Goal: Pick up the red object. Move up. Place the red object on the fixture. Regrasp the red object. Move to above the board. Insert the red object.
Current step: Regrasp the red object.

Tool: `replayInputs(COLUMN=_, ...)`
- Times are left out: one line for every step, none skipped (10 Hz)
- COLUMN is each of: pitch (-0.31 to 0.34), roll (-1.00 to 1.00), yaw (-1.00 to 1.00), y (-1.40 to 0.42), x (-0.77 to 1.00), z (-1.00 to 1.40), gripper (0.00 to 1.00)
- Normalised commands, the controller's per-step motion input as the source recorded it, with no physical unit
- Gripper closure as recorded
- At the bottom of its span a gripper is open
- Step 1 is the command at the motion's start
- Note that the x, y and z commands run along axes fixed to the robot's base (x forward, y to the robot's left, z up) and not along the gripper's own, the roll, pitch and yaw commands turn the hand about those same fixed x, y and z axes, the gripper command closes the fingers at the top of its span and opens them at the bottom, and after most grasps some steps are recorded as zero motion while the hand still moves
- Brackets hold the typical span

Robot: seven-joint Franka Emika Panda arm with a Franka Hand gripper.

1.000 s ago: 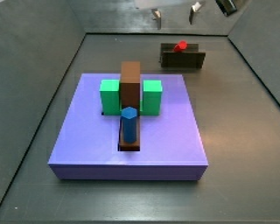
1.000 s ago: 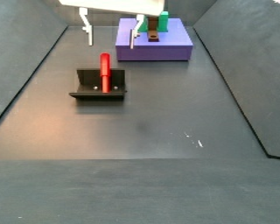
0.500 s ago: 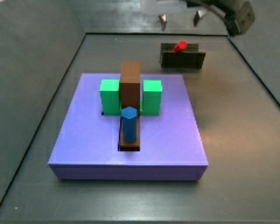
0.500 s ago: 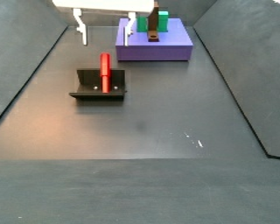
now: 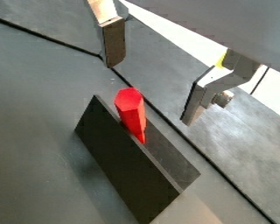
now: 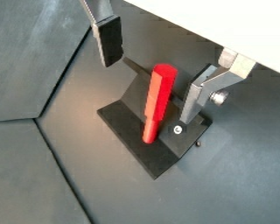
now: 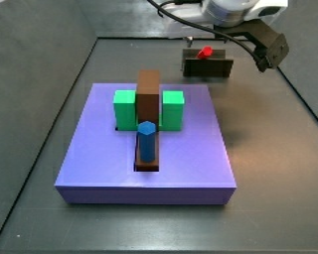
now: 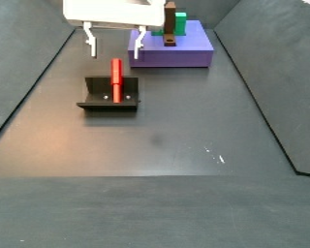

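While the red object (image 8: 116, 77) leans on the fixture (image 8: 109, 101), the tool (image 8: 115, 40) hangs above it, fingers spread wide and empty.

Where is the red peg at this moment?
The red peg leans on the fixture, away from the board; the open gripper hangs above it without touching.

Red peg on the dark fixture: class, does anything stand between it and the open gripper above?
Nothing visible does. The red peg leans on the fixture, and the gripper hangs open above it, its fingers apart on either side, with only bare floor around.
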Motion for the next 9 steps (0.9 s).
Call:
replayInputs(pitch=0.091, roll=0.06, yaw=0.0, y=0.0, x=0.19, z=-0.15, gripper=0.0)
replayInputs(pitch=0.0, roll=0.02, yaw=0.0, y=0.0, x=0.04, z=-0.31, gripper=0.0)
replayInputs(pitch=-0.003, roll=0.0, yaw=0.0, y=-0.04, x=0.03, z=-0.3, gripper=0.0)
replayInputs(pitch=-0.037, roll=0.0, yaw=0.0, y=-0.08, x=0.03, z=-0.26, gripper=0.0)
replayInputs(pitch=0.0, roll=0.0, yaw=0.0, y=-0.03, x=0.05, z=-0.18, gripper=0.0)
replayInputs(pitch=0.0, roll=0.0, yaw=0.0, y=0.0, x=0.01, z=-0.12, gripper=0.0)
replayInputs(pitch=0.0, roll=0.0, yaw=0.0, y=0.0, x=0.01, z=-0.17, gripper=0.0)
replayInputs(pitch=0.0, roll=0.0, yaw=0.0, y=0.0, x=0.01, z=-0.17, gripper=0.0)
replayInputs(pitch=0.0, roll=0.0, yaw=0.0, y=0.0, x=0.02, z=-0.13, gripper=0.0)
